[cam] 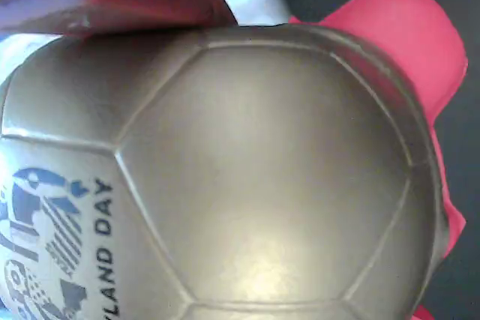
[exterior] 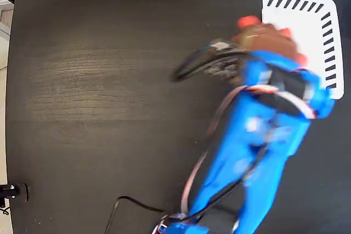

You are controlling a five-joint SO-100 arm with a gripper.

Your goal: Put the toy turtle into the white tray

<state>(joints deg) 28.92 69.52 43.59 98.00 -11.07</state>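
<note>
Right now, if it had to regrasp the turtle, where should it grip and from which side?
Probably across the domed gold shell of the toy turtle, coming from above: the shell is its broadest, firmest part, and the soft-looking red foot sticks out sideways. In the fixed view the turtle sits at the white tray edge, motion-blurred.

The blue arm [exterior: 258,152] reaches from the table's bottom edge toward its top right corner, blurred. Its gripper [exterior: 258,39] is clamped around the turtle [cam: 247,177].
</note>
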